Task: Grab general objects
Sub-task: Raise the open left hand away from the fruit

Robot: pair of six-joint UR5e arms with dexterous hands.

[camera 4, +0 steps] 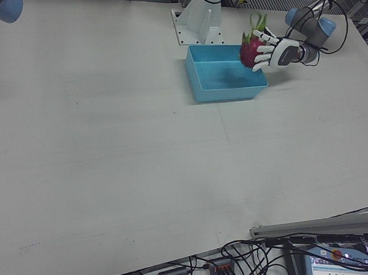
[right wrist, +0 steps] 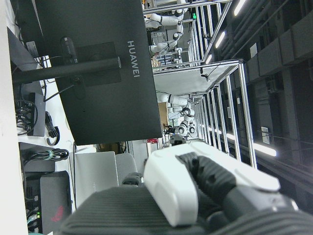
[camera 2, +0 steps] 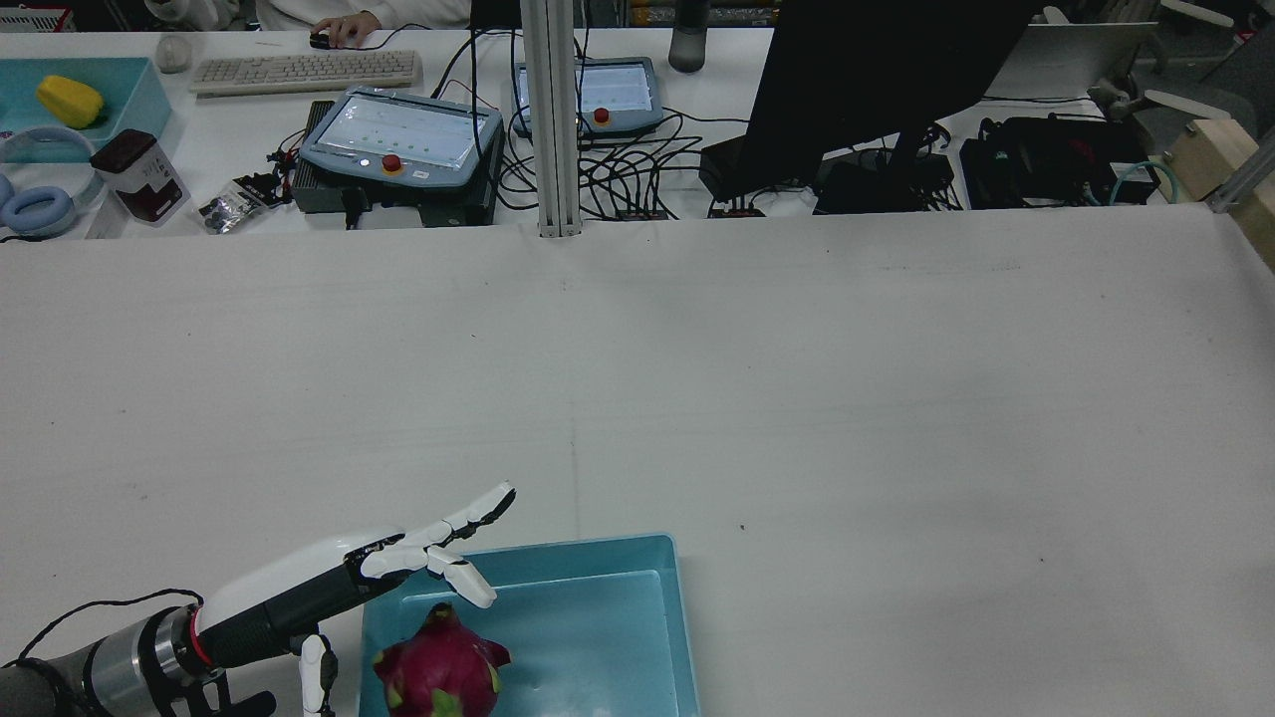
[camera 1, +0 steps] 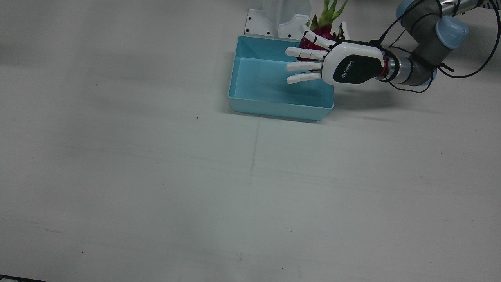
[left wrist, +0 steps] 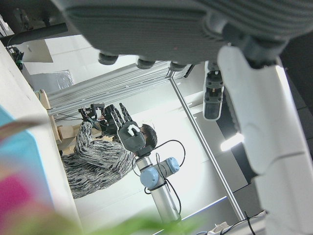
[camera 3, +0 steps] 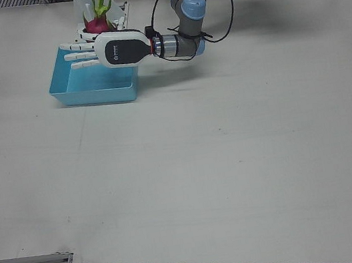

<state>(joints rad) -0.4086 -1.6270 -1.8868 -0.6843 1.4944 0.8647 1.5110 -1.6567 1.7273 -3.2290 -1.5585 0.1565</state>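
A pink dragon fruit (camera 1: 321, 31) with green leaf tips sits at the corner of the light blue bin (camera 1: 274, 111) nearest the arm pedestals. My left hand (camera 1: 332, 62) hovers over that side of the bin, turned on its side, fingers spread and straight, holding nothing. In the rear view the fruit (camera 2: 438, 672) lies just under the hand (camera 2: 379, 568), beside the thumb. The right-front view shows the fruit (camera 4: 250, 51) right against the open hand (camera 4: 276, 50). My right hand shows as a close blur in the right hand view (right wrist: 195, 196); in the left hand view its fingers are visible and extended.
A white pedestal base (camera 1: 260, 21) stands right behind the bin. The left arm's elbow and black cables (camera 1: 430, 43) hang to the side of the bin. Beyond the table's far edge are teach pendants (camera 2: 398, 139) and a monitor (camera 2: 877, 70).
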